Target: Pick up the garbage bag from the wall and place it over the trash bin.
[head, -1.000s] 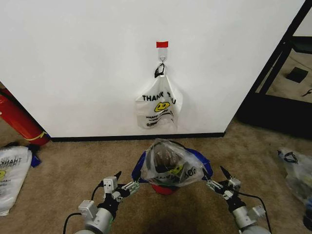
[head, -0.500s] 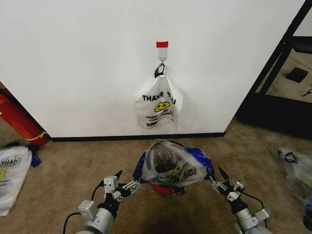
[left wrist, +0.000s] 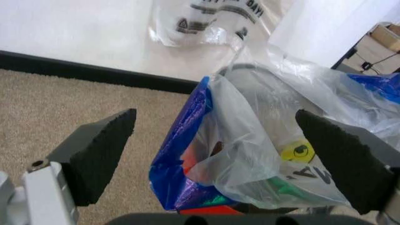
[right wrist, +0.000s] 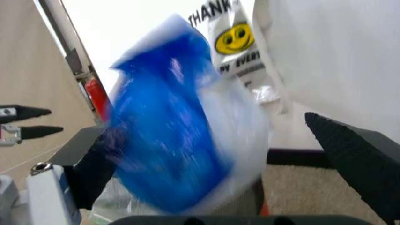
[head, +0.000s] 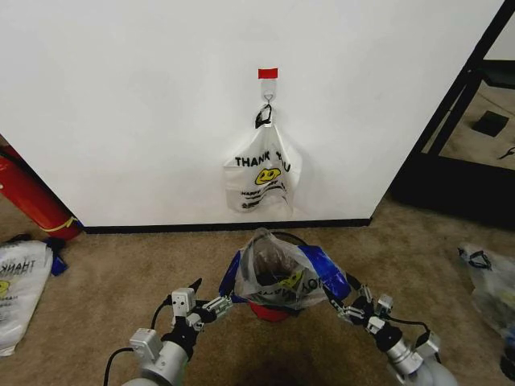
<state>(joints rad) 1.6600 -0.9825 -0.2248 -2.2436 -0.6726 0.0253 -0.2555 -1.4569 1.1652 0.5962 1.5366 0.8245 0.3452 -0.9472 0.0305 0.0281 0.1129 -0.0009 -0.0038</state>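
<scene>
- The garbage bag (head: 282, 277), clear with blue side panels, is off the wall (head: 145, 104) and draped over the trash bin (head: 270, 310) on the carpet near the robot; by my judgement, only seating its edges remains.
- Inside the bag, dark bin mesh shows through.
- A whiter "THANK YOU" bag (head: 261, 177) hangs on the hook (head: 268, 97).
- Left gripper (head: 208, 306), fingers wide, sits just left of the bag; right gripper (head: 336, 301), fingers wide, is at its blue right edge.

- carpet (head: 121, 273) is carrying everything but the bag on the hook
- bin (head: 272, 310) is sitting near the baseboard
- white bag (head: 20, 291) is lying far left
- another bag (head: 492, 285) is lying far right
</scene>
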